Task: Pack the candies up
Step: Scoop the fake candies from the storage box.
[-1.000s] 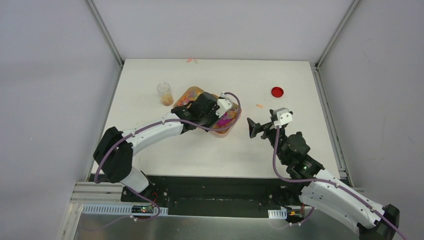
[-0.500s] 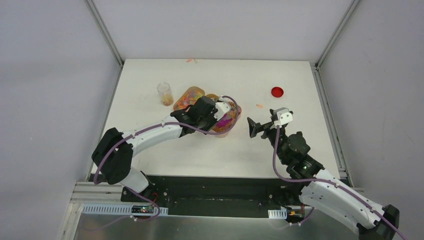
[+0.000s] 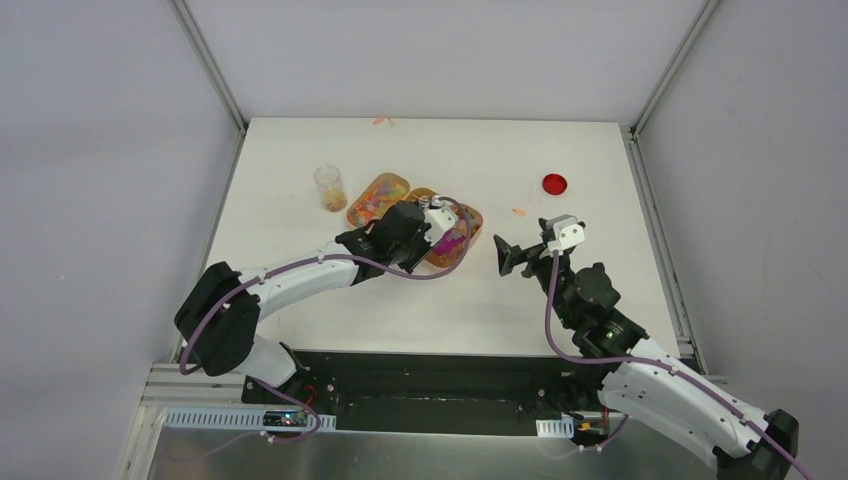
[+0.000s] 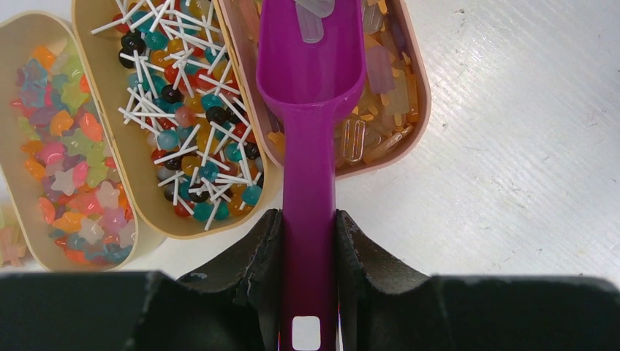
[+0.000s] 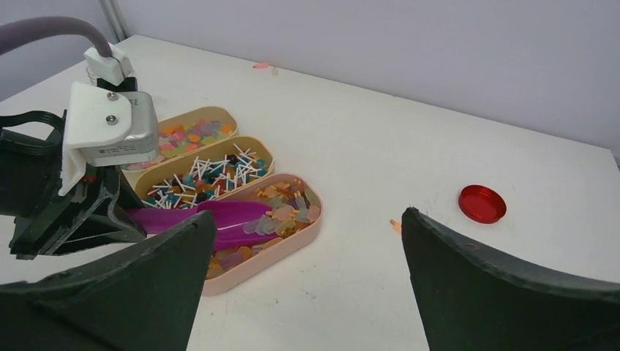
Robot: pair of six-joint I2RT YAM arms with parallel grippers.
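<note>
The candies fill three oval trays side by side: bright star-shaped bits [image 4: 66,146], round sweets on white sticks [image 4: 186,124], and translucent orange-yellow gummies [image 4: 384,80] in the pink tray [image 3: 474,222]. My left gripper [image 4: 309,227] is shut on the handle of a magenta scoop [image 4: 311,88]. The scoop's bowl lies over the pink tray with a few pale gummies in it. To the right of the trays, my right gripper [image 3: 508,255] hovers wide open with nothing between its fingers. In the right wrist view the scoop [image 5: 212,217] rests low in the gummy tray [image 5: 300,227].
A small clear jar [image 3: 330,187] with some candy at its bottom stands left of the trays. A flat red disc [image 3: 554,184] lies at the back right. One stray candy [image 3: 519,212] lies between the trays and the disc; others [image 3: 380,121] lie at the table's far edge.
My left arm has sunk slightly, taking the scoop with it and uncovering a little more of the trays. The right arm has stayed still.
</note>
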